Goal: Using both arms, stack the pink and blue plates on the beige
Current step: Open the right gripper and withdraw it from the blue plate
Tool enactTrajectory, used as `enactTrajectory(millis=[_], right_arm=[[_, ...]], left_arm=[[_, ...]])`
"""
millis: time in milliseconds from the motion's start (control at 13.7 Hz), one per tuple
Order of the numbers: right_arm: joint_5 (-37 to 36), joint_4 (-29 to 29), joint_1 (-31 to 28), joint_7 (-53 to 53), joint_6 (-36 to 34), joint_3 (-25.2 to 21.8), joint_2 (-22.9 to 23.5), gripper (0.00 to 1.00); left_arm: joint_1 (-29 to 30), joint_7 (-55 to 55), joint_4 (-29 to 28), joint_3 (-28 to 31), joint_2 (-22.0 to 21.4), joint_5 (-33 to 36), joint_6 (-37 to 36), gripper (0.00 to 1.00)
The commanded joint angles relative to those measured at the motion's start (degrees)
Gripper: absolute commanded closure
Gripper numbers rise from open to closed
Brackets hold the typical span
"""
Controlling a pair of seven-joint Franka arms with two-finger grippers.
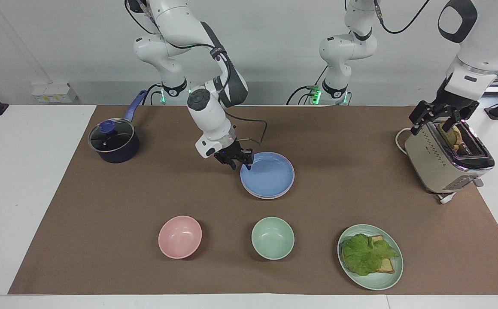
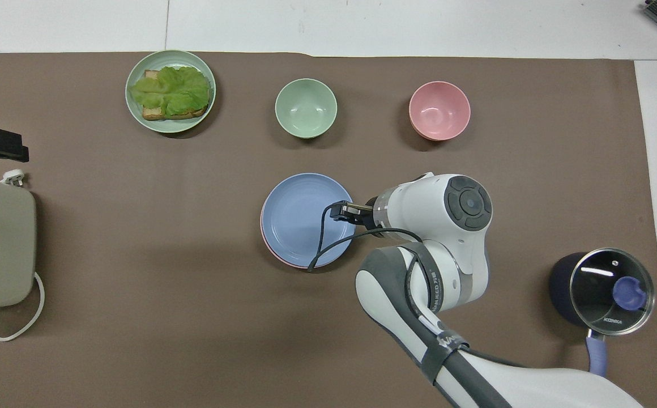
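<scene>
The blue plate (image 1: pixel 270 177) (image 2: pixel 300 218) lies flat on top of the pink plate (image 2: pixel 268 248), of which only a thin rim shows. The beige plate is hidden under this stack, in the middle of the brown mat. My right gripper (image 1: pixel 240 163) hangs at the blue plate's rim on the side toward the right arm's end, tilted down, fingers open and holding nothing. My left gripper (image 1: pixel 440 118) waits open over the toaster's slots at the left arm's end of the table.
A pink bowl (image 1: pixel 180 237), a green bowl (image 1: pixel 272 238) and a mint plate (image 1: pixel 378 284) with lettuce on toast stand farther from the robots than the stack. There is a lidded dark pot (image 1: pixel 113 141) at the right arm's end. A cream toaster (image 1: pixel 442 163) holds bread.
</scene>
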Motion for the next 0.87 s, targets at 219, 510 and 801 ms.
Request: enactTrajectory(millis=[219, 510, 801], right_arm=[[-9.21, -0.32, -7.65, 1.17, -11.23, -0.85, -9.75, 0.00], [-19.54, -0.23, -15.64, -0.31, -18.28, -0.76, -15.99, 0.00], [-19.81, 9.56, -22.68, -5.67, -33.26, -0.85, -19.26, 0.00]], left_arm=[[-0.75, 0.28, -0.04, 0.03, -0.57, 0.75, -0.82, 0.00], [-2.07, 0.36, 0.05, 0.12, -0.48, 0.75, -0.74, 0.00], [-3.39, 0.36, 0.05, -0.06, -0.48, 0.75, -0.74, 0.00]])
